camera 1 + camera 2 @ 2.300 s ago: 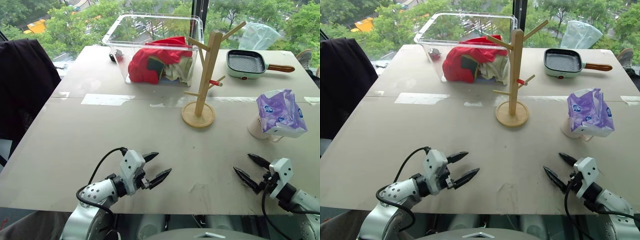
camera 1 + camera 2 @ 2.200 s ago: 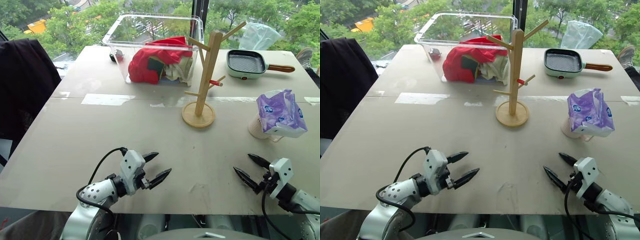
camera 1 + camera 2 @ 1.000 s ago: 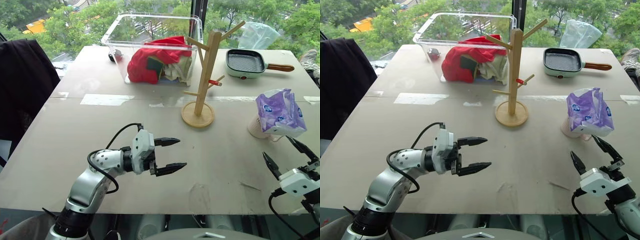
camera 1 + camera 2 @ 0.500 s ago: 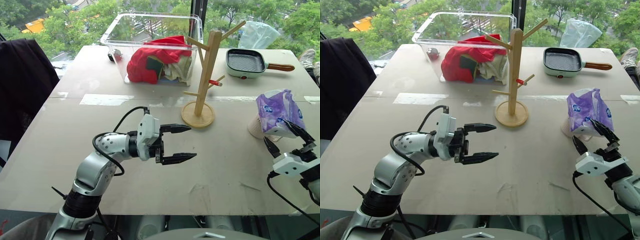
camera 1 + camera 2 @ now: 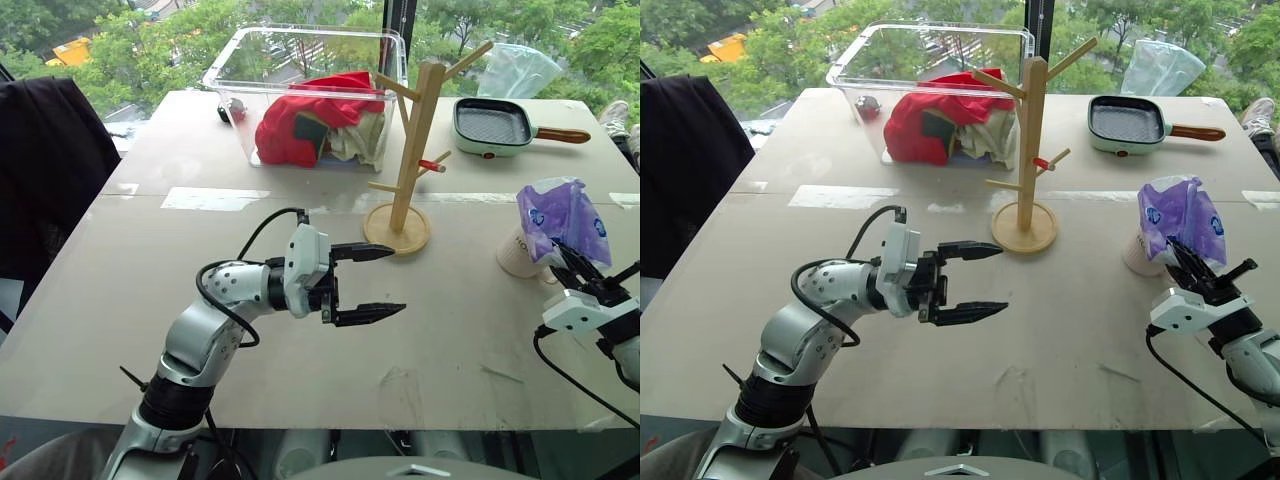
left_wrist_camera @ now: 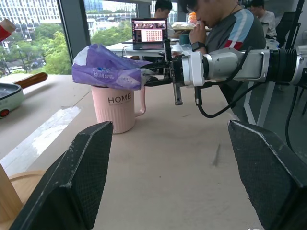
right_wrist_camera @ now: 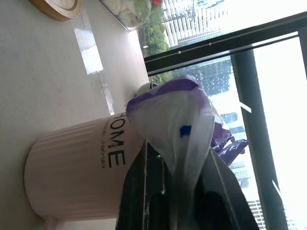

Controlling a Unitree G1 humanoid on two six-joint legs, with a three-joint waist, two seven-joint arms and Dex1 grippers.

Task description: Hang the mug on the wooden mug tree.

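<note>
The mug (image 6: pixel 115 109) is standing on the bench (image 5: pixel 300 390), right of the wooden mug tree (image 5: pixel 412 150), unhung. The tissue pack (image 5: pixel 563 216) is covering its mouth; the right tool (image 5: pixel 578 272) is pinching that pack, the left tool (image 5: pixel 372 283) hovering spread. Clearing, lifting and hanging are remaining. The interior is sitting hidden.

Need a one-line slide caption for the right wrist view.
Right gripper shut on the tissue pack lying atop the mug.
</note>
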